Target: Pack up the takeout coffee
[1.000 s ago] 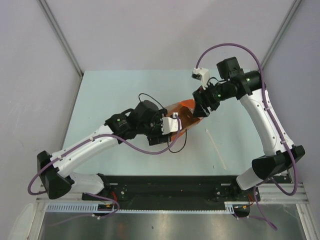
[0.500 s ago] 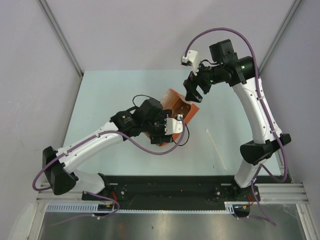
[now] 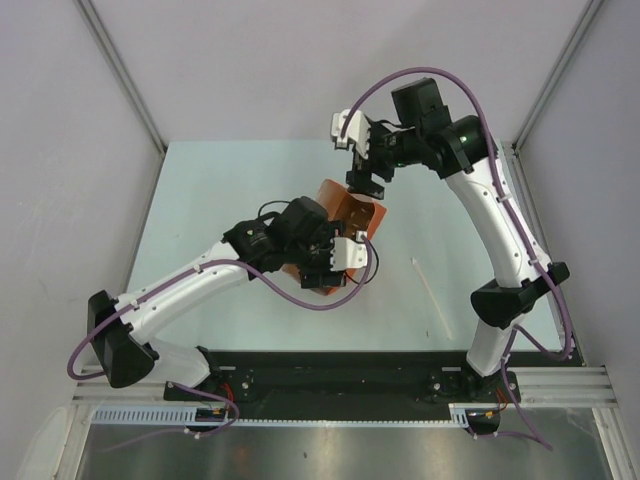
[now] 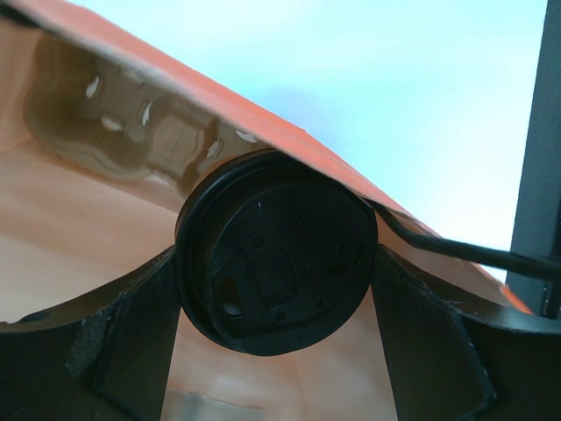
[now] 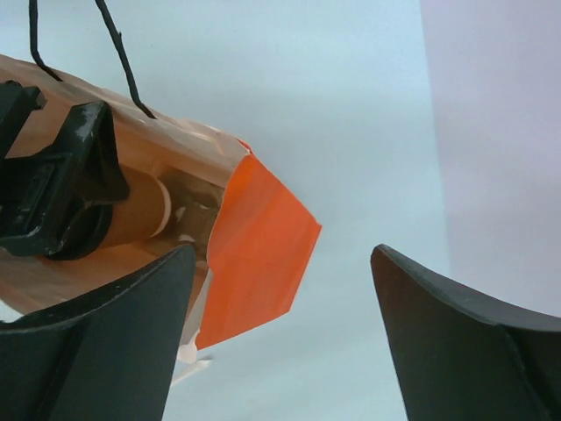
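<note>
The orange paper bag (image 3: 352, 211) is held tipped above the table with its mouth toward my left arm. My left gripper (image 3: 326, 238) reaches into the bag and is shut on the takeout coffee. In the left wrist view the black lid (image 4: 276, 250) sits between my fingers (image 4: 145, 307), with the bag's inside (image 4: 79, 228) around it. In the right wrist view the tan cup (image 5: 131, 215) shows inside the bag (image 5: 263, 246), held by the left gripper (image 5: 53, 189). My right gripper (image 3: 361, 181) is open and empty, raised above the bag's far end.
A brown moulded tray (image 4: 149, 132) sits deep inside the bag. The bag's black cord handles (image 5: 118, 48) trail loose. A thin white strip (image 3: 432, 292) lies on the pale table (image 3: 220, 190) to the right. Grey walls close in the back and sides.
My right gripper has left the bag and moved up and to the left, open. The bag has shifted left with my left gripper inside it.
</note>
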`<state>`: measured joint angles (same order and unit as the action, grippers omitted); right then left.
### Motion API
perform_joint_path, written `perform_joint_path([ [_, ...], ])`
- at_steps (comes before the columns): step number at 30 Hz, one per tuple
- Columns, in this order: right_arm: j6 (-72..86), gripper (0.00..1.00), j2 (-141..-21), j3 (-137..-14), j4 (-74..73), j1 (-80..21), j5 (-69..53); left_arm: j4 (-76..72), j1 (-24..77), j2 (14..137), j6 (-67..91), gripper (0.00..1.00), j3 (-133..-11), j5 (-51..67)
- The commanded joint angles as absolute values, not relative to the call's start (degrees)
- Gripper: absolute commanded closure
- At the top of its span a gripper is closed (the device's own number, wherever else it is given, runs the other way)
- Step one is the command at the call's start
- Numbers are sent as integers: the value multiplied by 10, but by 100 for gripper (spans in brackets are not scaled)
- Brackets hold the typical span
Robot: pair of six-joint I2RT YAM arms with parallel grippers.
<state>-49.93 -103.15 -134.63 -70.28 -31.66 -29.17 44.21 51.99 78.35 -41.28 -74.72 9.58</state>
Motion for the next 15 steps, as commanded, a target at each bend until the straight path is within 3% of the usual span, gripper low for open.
perform_joint_path([
  [1, -588, 20, -1043, -1344, -660, -345, -297, 444, 523, 786, -428, 51, -772, 118],
  [2, -595, 29, -1047, -1345, -662, -350, -294, 444, 523, 785, -428, 51, -771, 119],
  [6, -613, 44, -1069, -1364, -716, -347, -292, 446, 523, 782, -428, 51, -767, 112],
  [15, -605, 54, -1066, -1335, -823, -347, -297, 451, 516, 764, -410, 51, -747, 100],
])
